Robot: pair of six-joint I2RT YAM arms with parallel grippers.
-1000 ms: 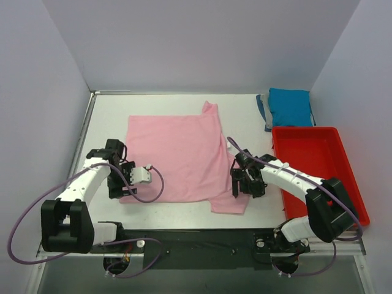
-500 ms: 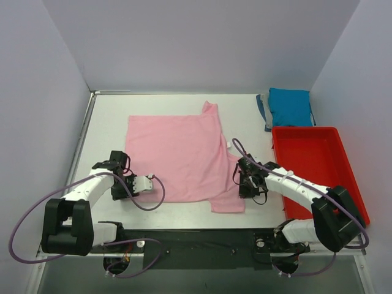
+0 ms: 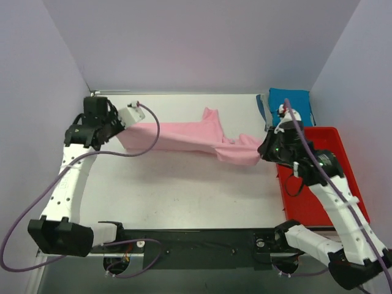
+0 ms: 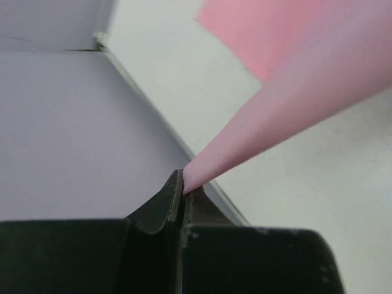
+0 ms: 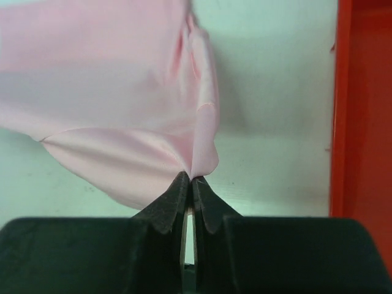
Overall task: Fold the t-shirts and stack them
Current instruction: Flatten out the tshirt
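Observation:
The light pink t-shirt (image 3: 184, 136) hangs stretched across the back of the table between both arms, lifted off the surface. My left gripper (image 3: 117, 127) is shut on its left corner near the back left of the table; in the left wrist view the cloth (image 4: 294, 98) runs taut out of the pinched fingertips (image 4: 174, 190). My right gripper (image 3: 264, 149) is shut on the opposite corner beside the tray, and the pink fabric (image 5: 135, 92) bunches up from its fingertips (image 5: 180, 184). The teal blue t-shirt (image 3: 290, 106) lies folded at the back right corner.
A red plastic tray (image 3: 343, 177) sits along the right side of the table, its wall (image 5: 361, 110) close to the right gripper. Grey walls enclose the table at the left, back and right.
Both grippers closed on the near corners of the pink t-shirt and lifted them up and toward the back of the table. The shirt, flat before, now hangs stretched between them.

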